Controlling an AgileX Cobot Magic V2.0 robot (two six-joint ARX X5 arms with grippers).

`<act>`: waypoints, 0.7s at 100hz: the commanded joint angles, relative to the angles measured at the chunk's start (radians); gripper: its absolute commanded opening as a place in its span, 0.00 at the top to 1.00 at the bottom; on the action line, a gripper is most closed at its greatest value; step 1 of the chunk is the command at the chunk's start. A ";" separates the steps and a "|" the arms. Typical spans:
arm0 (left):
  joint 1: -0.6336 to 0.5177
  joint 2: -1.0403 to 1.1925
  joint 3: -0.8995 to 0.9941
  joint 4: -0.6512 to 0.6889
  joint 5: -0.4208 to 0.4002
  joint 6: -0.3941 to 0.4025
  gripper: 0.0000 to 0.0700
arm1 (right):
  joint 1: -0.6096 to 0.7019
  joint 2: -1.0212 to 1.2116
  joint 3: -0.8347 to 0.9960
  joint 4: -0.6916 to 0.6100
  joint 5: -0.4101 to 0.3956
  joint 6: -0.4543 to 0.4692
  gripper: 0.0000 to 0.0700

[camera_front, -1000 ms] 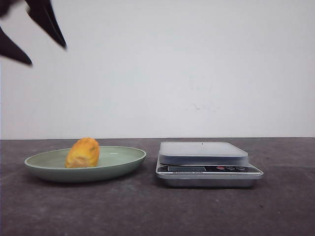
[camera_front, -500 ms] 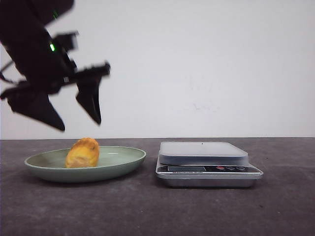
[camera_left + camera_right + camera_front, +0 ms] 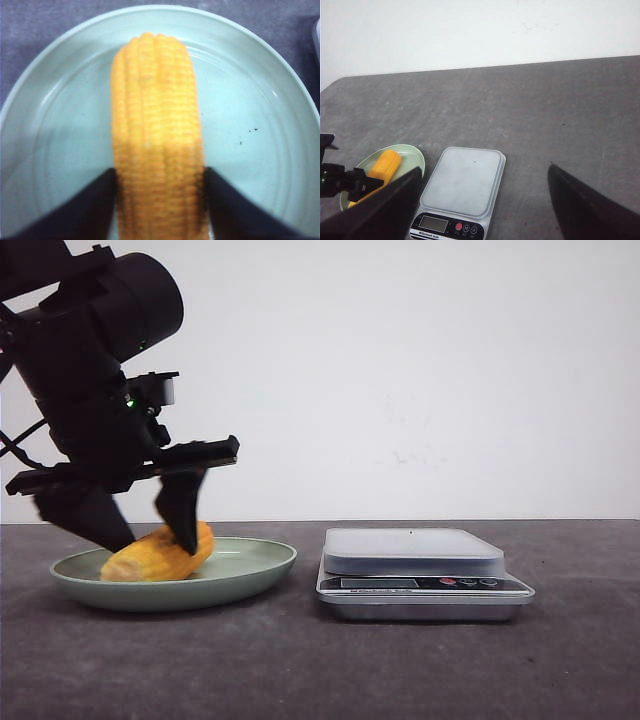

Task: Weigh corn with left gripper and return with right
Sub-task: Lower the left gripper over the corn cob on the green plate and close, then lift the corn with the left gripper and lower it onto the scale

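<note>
I am holding my left hand (image 3: 150,532) down in the green plate (image 3: 250,565), its two dark fingers (image 3: 75,210) spread to either side of the corn (image 3: 157,140), which is lying lengthwise between them on the plate's floor. From the wrist view the fingers are sitting right against the kernels, but I cannot tell whether they are squeezing yet.

What I am worrying about: the cob is round and its kernels look slick, so if I am closing on it near one end, as it seems, it may pivot or squirt out when lifted. The fingertips are also very low, and pressing further could tip or skid the shallow plate.

My right hand (image 3: 480,210) is hanging open, well above the scale (image 3: 462,187), waiting.

The tabletop (image 3: 400,670) is dark grey and matte, slightly mottled, with the plate and scale side by side. Behind it a plain white wall (image 3: 430,370) is filling the background.
</note>
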 commanded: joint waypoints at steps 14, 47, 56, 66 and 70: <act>-0.024 -0.024 0.016 -0.001 0.005 0.027 0.99 | 0.004 0.006 0.017 0.008 0.001 -0.012 0.29; -0.171 -0.108 0.247 -0.140 0.037 0.075 0.99 | 0.004 0.006 0.017 0.007 0.000 -0.011 0.29; -0.219 -0.074 0.336 -0.132 0.013 0.074 0.99 | 0.004 0.006 0.017 0.002 0.000 -0.011 0.29; -0.244 -0.002 0.442 -0.159 0.013 0.064 0.99 | 0.004 0.006 0.017 -0.002 -0.001 -0.011 0.29; -0.253 0.031 0.477 -0.171 0.013 0.051 0.99 | 0.004 0.006 0.017 -0.001 -0.001 -0.011 0.29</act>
